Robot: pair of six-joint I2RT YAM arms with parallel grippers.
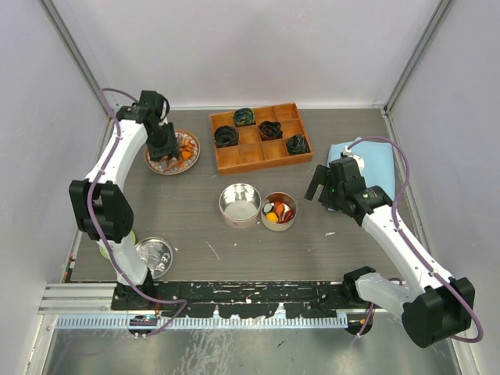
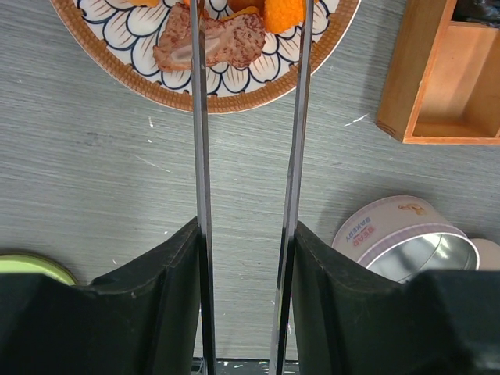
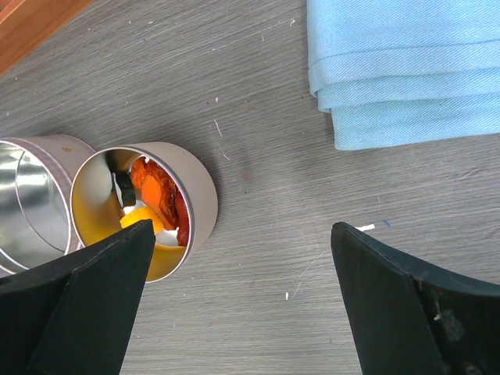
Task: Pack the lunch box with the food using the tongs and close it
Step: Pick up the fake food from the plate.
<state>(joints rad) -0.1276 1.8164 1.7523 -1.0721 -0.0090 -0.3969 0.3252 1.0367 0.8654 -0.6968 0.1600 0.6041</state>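
Over the plate (image 2: 234,100) at the far left of the table (image 1: 195,234): left gripper (image 2: 246,234), fingers (image 2: 156,297) pressed against the outsides of the tongs (image 2: 201,156), one finger per arm. Tongs part open, arms near parallel with a clear gap between, reaching out over the food (image 2: 283,12) on the plate. Pinkish-brown chunk (image 2: 226,39) lying under and between the arms, crossed by the left one. Tips cut off at the wrist view's top edge; grip on any piece impossible to tell. Orange pieces just beside the chunk.

Mid-table, two tins side by side: empty tin (image 1: 240,205) on the left, filled tin (image 3: 199,195) on the right, with orange, red and yellow bits inside. Right gripper (image 3: 242,230) spread wide and holding nothing, hanging above bare table between the filled tin and a folded blue cloth (image 3: 406,70). Behind the tins, a wooden tray (image 1: 262,162) with dark coils (image 1: 226,136) in four compartments. Near the left arm's base, a silver disc (image 1: 154,254).
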